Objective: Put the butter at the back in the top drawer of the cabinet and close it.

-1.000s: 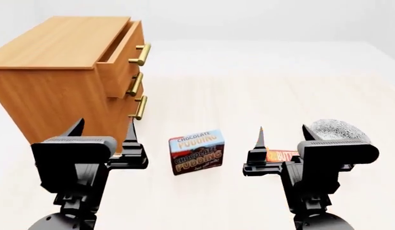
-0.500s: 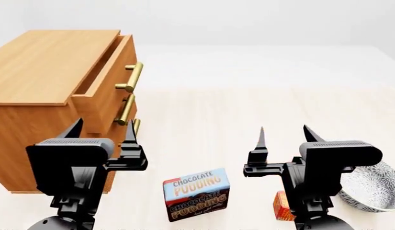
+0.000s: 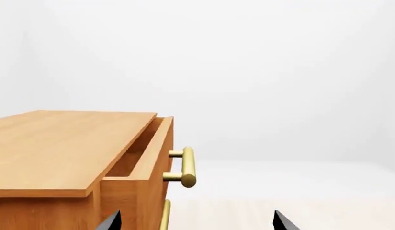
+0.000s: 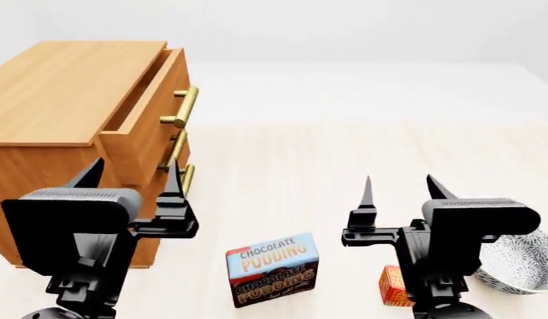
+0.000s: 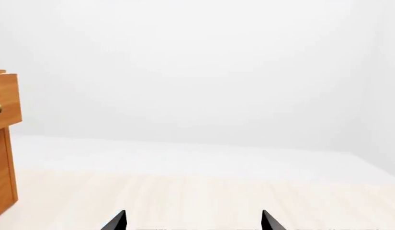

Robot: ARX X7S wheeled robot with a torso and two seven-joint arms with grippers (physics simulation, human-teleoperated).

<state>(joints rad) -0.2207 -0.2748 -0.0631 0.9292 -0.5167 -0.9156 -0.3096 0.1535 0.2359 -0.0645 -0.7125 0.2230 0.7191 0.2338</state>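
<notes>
The grasp has not begun: both arms hover above the desk [image 4: 345, 133], the left gripper [image 4: 132, 178] and right gripper [image 4: 398, 188] each with fingers spread and empty. The butter [image 4: 392, 286], a small red-orange box, sits at five o'clock in the head view, half hidden behind the right arm. Next, the left gripper likely must grip the top drawer's handle. The top drawer [image 4: 154, 113] of the cabinet [image 4: 61, 93] stands ajar at ten o'clock.
</notes>
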